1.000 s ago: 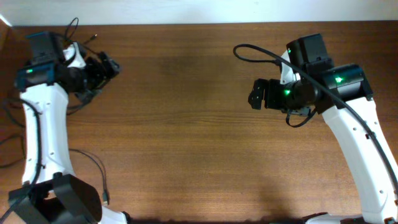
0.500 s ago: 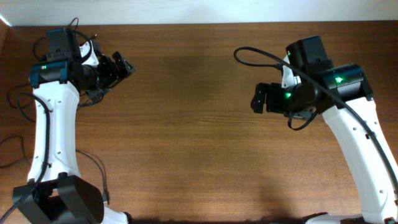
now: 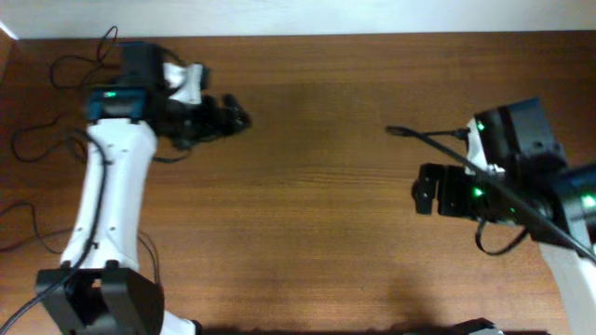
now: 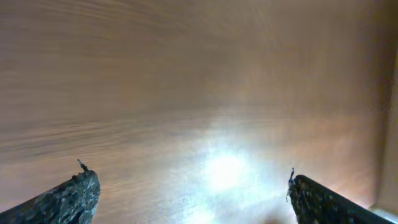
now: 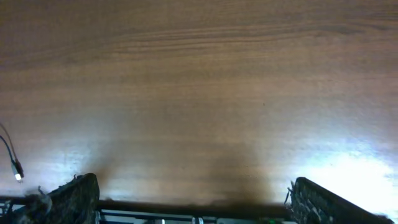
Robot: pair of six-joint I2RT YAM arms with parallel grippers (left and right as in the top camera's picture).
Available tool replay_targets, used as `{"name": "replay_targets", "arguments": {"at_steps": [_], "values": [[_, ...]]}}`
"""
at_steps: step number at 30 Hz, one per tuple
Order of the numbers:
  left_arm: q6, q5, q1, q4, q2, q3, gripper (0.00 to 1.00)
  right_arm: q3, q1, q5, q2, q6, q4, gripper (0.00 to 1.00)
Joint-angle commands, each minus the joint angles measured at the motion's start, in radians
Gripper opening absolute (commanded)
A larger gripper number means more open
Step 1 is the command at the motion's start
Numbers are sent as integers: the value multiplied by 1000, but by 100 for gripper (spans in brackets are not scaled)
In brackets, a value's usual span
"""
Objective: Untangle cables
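Robot lab bench: bare wood-grain table [image 3: 326, 186] against a pale wall [image 3: 298, 17], white left arm [image 3: 107, 195] and right arm [image 3: 521, 181] stationed at it, green status lights [image 3: 110, 94] lit.

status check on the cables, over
Left gripper open, empty. Right gripper open, empty. Thin black cables loose at left side of brown wooden table, ungrasped. Nothing seen in the way.
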Motion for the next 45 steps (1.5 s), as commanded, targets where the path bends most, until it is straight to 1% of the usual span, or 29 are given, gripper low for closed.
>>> {"name": "replay_targets", "arguments": {"at_steps": [1,3,6,10,13,17,19,23,29,45], "values": [[68,-132,-152,-4,-13,3,99,2,5,27,-56,-6,-27,99],[68,-181,-196,-19,-23,3,99,-11,4,29,-113,-7,-35,99],[30,-232,-204,-56,-68,3,99,-48,4,90,-199,-6,-35,99],[31,-284,-205,-115,-204,0,99,-146,4,132,-309,-6,-18,99],[31,-294,-205,-133,-350,-47,99,-240,4,132,-380,-6,25,99],[31,-317,-205,-98,-598,-191,99,-334,4,128,-435,-6,95,99],[31,-319,-205,-63,-724,-274,99,-352,4,129,-433,-6,117,99],[31,-318,-205,-52,-877,-346,99,-354,4,129,-412,-6,128,99],[31,-318,-205,-53,-973,-346,99,-354,4,128,-400,-6,121,99],[31,-318,-205,-53,-977,-346,99,-354,4,129,-400,-6,121,99]]}}
